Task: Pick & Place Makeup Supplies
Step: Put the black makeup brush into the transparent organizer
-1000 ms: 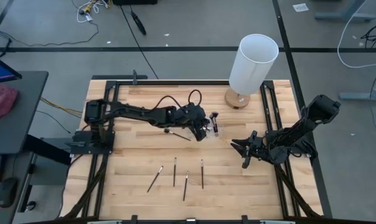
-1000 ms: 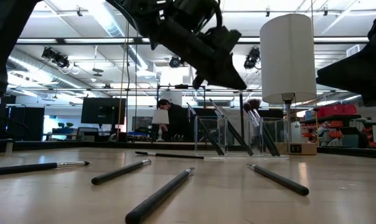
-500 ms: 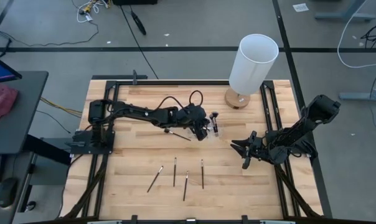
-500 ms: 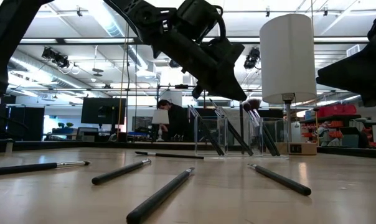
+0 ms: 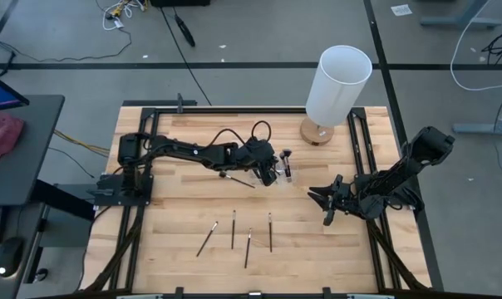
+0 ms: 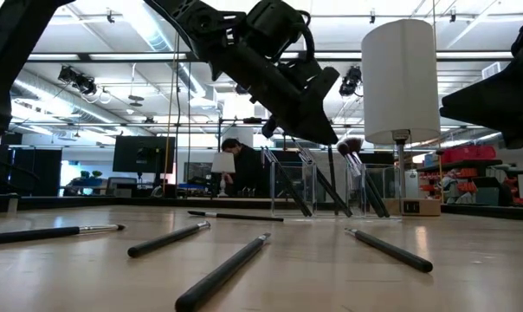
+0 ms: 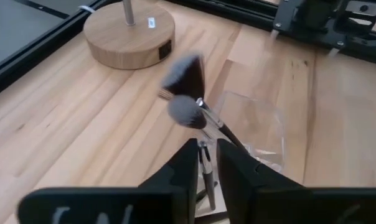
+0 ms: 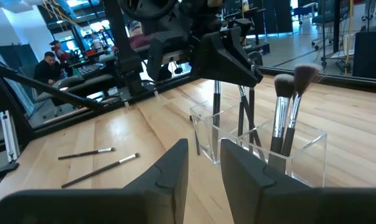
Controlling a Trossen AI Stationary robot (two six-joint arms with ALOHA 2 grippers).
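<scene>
Clear plastic holder (image 8: 263,146) already carries several brushes (image 8: 286,112). Left gripper (image 5: 270,174), jaws narrow on one brush, lowers it in. Five brushes (image 5: 233,228) left on bench (image 5: 176,232); right gripper (image 5: 326,203) waits, jaws slightly parted.

Pale striped wood table (image 5: 176,224) is filling the frame's middle — black brushes (image 5: 233,229) lying lower centre. White lamp (image 5: 337,83) is standing upper right on a tan base (image 7: 129,34); clear holder (image 8: 294,146) is showing black-handled, grey-tipped brushes (image 8: 282,112).
</scene>
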